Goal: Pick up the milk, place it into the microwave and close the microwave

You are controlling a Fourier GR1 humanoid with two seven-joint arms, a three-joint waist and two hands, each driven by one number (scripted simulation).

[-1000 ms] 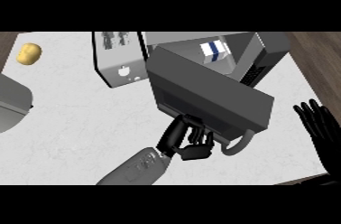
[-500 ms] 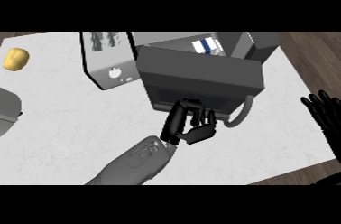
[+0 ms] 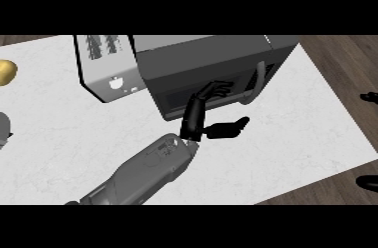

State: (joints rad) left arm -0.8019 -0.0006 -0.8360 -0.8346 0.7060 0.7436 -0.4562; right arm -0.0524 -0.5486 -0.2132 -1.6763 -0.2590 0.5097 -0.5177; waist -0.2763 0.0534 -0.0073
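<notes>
The dark grey microwave (image 3: pixel 210 54) stands at the back of the white counter (image 3: pixel 280 137). Its door (image 3: pixel 177 94) lies against the body or nearly so, with the curved handle (image 3: pixel 258 82) at its right end. My left hand (image 3: pixel 196 114) is open, its straight fingers (image 3: pixel 215 88) pressed on the door's front and its thumb (image 3: pixel 228 128) stuck out to the right. The milk is hidden behind the door. Only a black sliver of my right hand (image 3: pixel 368 96) shows at the right edge.
A silver toaster (image 3: pixel 103 67) stands just left of the microwave. A yellow rounded item (image 3: pixel 6 72) lies at the far left, and a grey object (image 3: pixel 4 129) sits below it. The counter ends at the right on a wooden floor (image 3: pixel 343 62).
The microwave door has swung from open to against the body, pushed by my left hand, and now hides the milk carton. My right hand has slid almost out of view at the right.
</notes>
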